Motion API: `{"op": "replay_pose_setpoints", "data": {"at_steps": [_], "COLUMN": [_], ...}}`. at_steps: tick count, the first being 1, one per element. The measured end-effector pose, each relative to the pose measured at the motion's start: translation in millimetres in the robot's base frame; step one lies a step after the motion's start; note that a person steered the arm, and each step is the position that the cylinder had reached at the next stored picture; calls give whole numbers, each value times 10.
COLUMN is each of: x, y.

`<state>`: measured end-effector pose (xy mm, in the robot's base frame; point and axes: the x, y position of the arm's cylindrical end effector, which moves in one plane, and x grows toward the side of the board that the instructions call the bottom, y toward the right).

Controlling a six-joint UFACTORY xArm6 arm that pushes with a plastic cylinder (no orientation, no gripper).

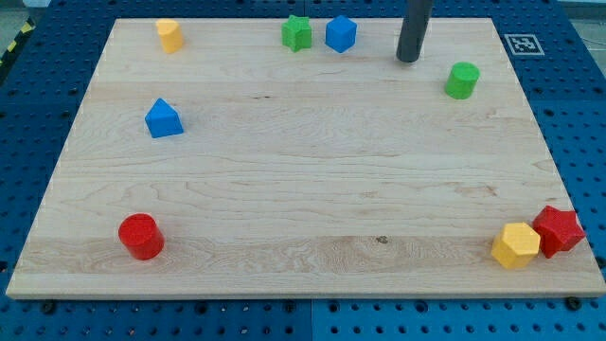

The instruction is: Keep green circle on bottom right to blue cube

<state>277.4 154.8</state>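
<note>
The green circle (462, 80) is a short green cylinder near the view's top right of the wooden board (303, 218). The blue cube (341, 33) sits at the view's top centre, to the upper left of the green circle. My tip (408, 59) touches the board between them, right of the blue cube and up-left of the green circle, apart from both.
A green star (297, 32) is just left of the blue cube. A yellow block (169, 35) is top left. A blue house-shaped block (163, 118) is at the left. A red cylinder (141, 236) is bottom left. A yellow block (516, 245) and red star (558, 230) touch at bottom right.
</note>
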Motion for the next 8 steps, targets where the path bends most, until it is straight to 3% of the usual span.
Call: {"op": "replay_pose_setpoints", "data": {"at_steps": [5,7,8], "x": [84,779,793], "y": [1348,1349,1111]}}
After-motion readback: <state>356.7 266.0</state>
